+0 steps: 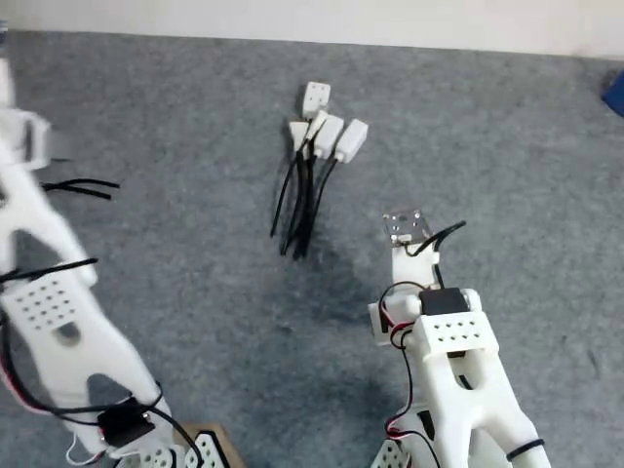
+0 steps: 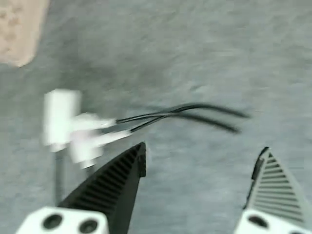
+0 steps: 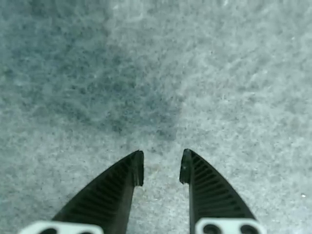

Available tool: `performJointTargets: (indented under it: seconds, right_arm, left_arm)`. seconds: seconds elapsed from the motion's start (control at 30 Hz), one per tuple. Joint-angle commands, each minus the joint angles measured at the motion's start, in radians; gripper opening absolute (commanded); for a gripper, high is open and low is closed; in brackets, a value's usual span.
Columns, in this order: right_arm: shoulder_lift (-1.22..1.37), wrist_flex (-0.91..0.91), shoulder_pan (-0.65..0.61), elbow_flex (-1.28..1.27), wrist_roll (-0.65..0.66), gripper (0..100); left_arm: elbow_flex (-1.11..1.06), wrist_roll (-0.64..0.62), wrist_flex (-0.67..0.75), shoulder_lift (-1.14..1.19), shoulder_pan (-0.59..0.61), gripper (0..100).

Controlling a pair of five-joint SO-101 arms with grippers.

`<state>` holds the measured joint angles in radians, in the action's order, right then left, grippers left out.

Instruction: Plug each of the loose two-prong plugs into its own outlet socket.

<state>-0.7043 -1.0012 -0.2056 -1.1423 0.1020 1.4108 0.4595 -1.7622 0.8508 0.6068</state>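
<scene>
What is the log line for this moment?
left tool: open, empty | right tool: open, empty, over mat | plugs: bunched on mat, none held

White plugs [image 1: 349, 140] with black cords [image 1: 304, 203] lie bunched beside, perhaps touching, a white socket [image 1: 316, 97].

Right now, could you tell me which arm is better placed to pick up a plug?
Left, probably: the left gripper, open, points near the plugs, while the right gripper faces bare carpet.
</scene>
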Motion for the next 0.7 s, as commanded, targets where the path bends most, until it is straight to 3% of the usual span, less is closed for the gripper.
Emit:
performJointTargets:
  seconds: [0.0,0.17,0.37,0.67]
  right_arm:
    - [-0.024,0.008,0.073,0.012,-0.011,13.4]
    - [-0.025,0.005,0.246,0.061,-0.048,13.4]
    - [-0.025,-0.004,0.263,0.071,-0.046,13.4]
    - [-0.197,-0.019,0.239,0.022,-0.046,13.4]
  left_arm:
    - [-0.094,-0.028,-0.014,-0.015,-0.219,35]
    - [-0.125,-0.091,0.009,-0.007,-0.461,35]
    - [-0.170,-0.153,0.175,-0.007,-0.670,35]
    - [-0.380,-0.114,0.437,-0.005,-0.756,35]
